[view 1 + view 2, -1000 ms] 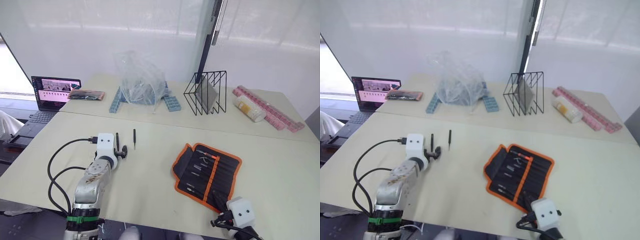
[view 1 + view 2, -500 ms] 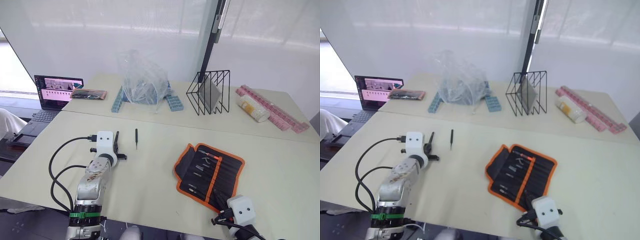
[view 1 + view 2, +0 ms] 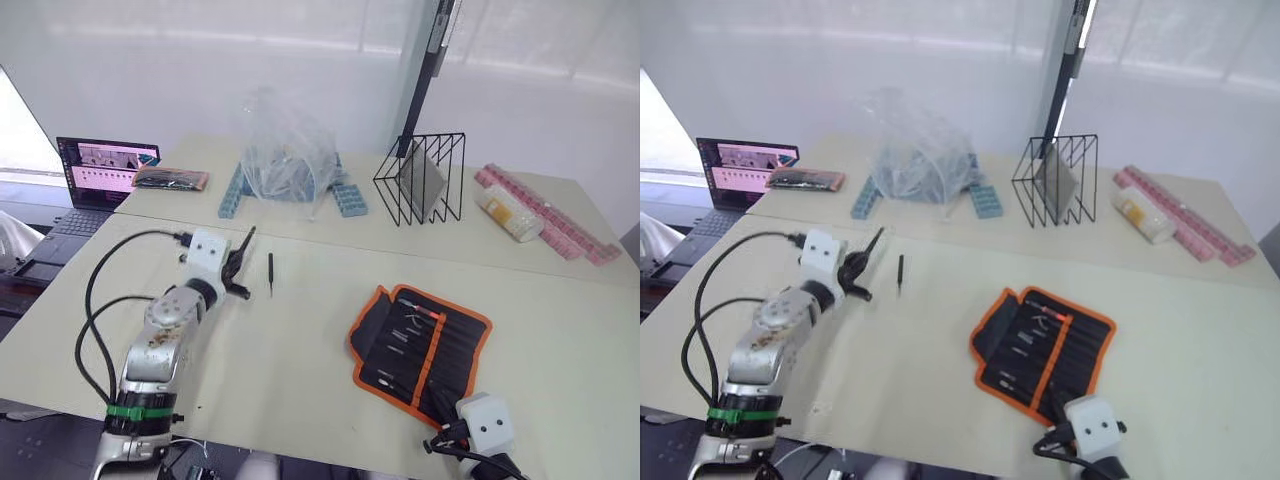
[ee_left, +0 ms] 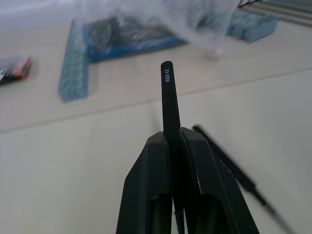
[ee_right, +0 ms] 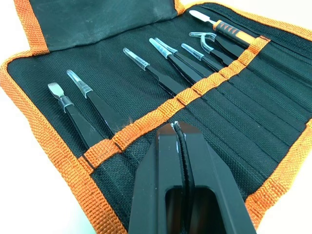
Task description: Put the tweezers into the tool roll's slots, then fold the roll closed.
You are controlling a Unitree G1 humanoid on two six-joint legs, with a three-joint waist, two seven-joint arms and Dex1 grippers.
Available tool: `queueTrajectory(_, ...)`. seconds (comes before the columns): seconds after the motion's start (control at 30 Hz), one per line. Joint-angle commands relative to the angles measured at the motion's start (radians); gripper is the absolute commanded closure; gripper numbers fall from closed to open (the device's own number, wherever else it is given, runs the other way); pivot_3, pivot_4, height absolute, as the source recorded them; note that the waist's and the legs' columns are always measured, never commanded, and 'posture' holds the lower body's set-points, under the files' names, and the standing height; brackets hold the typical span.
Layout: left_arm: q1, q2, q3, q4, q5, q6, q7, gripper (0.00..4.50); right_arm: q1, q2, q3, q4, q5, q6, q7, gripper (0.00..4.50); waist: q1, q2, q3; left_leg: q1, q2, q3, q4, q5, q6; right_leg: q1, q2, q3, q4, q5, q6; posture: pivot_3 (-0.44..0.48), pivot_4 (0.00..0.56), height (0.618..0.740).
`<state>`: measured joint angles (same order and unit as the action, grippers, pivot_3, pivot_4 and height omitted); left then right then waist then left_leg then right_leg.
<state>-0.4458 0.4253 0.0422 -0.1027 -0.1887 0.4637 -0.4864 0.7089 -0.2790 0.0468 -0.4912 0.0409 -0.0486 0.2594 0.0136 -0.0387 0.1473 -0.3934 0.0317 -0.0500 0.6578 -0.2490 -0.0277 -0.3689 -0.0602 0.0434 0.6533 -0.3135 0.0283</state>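
Fingers of my left gripper [image 4: 171,141] are clamped tight on one black pair of tweezers [image 4: 168,92], its blunt end sticking up past the tips. Compared with a second ago I have raised that pair off the table and swung it up and away from me, toward the clear plastic bag [image 3: 285,150]. A second pair of tweezers [image 3: 269,272] lies flat on the table [image 3: 300,370] just beside the gripper, on the side toward the tool roll [image 3: 420,345].

Between that loose pair and the tool roll I see bare tabletop, with the table's near edge well apart from both. My left forearm stretches forward and slightly upward, cables looping behind it.

My right gripper [image 5: 178,134] sits pressed together with a thin fold of the roll's black fabric in it, over the tool roll's near corner. The slots [image 5: 146,112] already hold several tweezers under the orange strip [image 5: 195,90].
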Motion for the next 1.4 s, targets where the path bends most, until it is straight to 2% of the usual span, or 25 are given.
queueTrajectory(0.03,-0.100,0.027,-0.081,-0.014,-0.061,-0.042,-0.196,4.46,0.051,0.002,0.011,0.063,-0.009,0.018,0.006,4.50,-0.002,0.001,0.000,0.000,0.000,0.000,0.000,0.000,0.000,0.001,0.000,0.000,0.000,0.000,0.000,0.000,0.150,0.720)
queueTrajectory(0.13,-0.169,0.044,-0.147,0.019,-0.085,-0.039,-0.330,4.46,0.063,-0.002,0.009,0.056,-0.002,0.007,0.013,4.50,-0.004,0.001,0.000,0.000,0.000,0.001,-0.002,0.000,0.000,0.001,0.001,0.000,-0.003,0.000,0.000,0.000,0.150,0.720)
queueTrajectory(0.2,-0.244,0.051,-0.258,0.039,-0.089,-0.052,-0.499,4.46,0.085,-0.012,0.000,0.043,0.007,-0.007,0.025,4.50,-0.006,0.002,0.001,0.000,-0.002,0.002,-0.005,0.000,0.000,0.001,0.002,0.000,-0.004,0.000,0.000,0.000,0.150,0.720)
queueTrajectory(0.3,-0.320,0.045,-0.378,0.081,-0.065,-0.089,-0.656,4.46,0.089,-0.026,-0.008,0.034,0.014,-0.009,0.039,4.50,-0.003,0.002,0.001,-0.002,-0.003,0.006,-0.007,0.000,0.001,0.000,0.004,-0.002,-0.005,-0.001,0.001,0.000,0.150,0.720)
queueTrajectory(0.47,-0.395,0.025,-0.556,0.154,0.059,-0.157,-0.766,4.46,0.100,-0.040,-0.018,0.015,0.021,-0.009,0.058,4.50,-0.009,0.005,0.002,-0.003,-0.003,0.007,-0.009,0.000,0.001,-0.001,0.006,-0.002,-0.006,-0.001,0.000,0.000,0.150,0.720)
queueTrajectory(0.6,-0.427,0.008,-0.622,0.169,0.098,-0.170,-0.833,4.46,0.132,-0.050,-0.012,-0.013,0.017,-0.017,0.072,4.50,-0.010,0.006,0.003,-0.003,-0.003,0.007,-0.009,0.000,0.002,-0.001,0.006,-0.002,-0.005,-0.001,0.001,0.000,0.150,0.720)
queueTrajectory(0.8,-0.469,-0.009,-0.687,0.200,0.184,-0.193,-0.873,4.46,0.158,-0.065,0.009,-0.038,0.013,-0.021,0.094,4.50,-0.010,0.007,0.003,-0.003,-0.002,0.007,-0.008,0.000,0.002,-0.001,0.006,-0.002,-0.005,-0.002,0.001,0.000,0.150,0.720)
queueTrajectory(1.0,-0.487,-0.041,-0.731,0.204,0.250,-0.194,-0.892,4.46,0.123,-0.067,0.013,-0.029,0.004,0.004,0.084,4.50,-0.016,0.007,0.003,-0.003,-0.002,0.007,-0.008,0.000,0.002,-0.001,0.007,-0.002,-0.004,-0.001,0.001,0.000,0.150,0.720)
queueTrajectory(1.23,-0.483,-0.078,-0.759,0.212,0.310,-0.181,-0.877,4.46,0.113,-0.069,0.014,-0.031,-0.005,0.033,0.080,4.50,-0.019,0.007,0.003,-0.002,-0.002,0.007,-0.002,0.001,0.002,-0.001,0.008,-0.001,0.004,-0.002,0.000,0.000,0.150,0.720)
queueTrajectory(1.4,-0.488,-0.110,-0.769,0.244,0.349,-0.195,-0.857,4.46,0.112,-0.073,0.017,-0.039,-0.005,0.065,0.083,4.50,-0.017,0.007,0.003,0.000,-0.001,0.007,0.002,0.001,0.002,0.000,0.008,-0.001,0.009,-0.005,0.005,0.000,0.150,0.720)
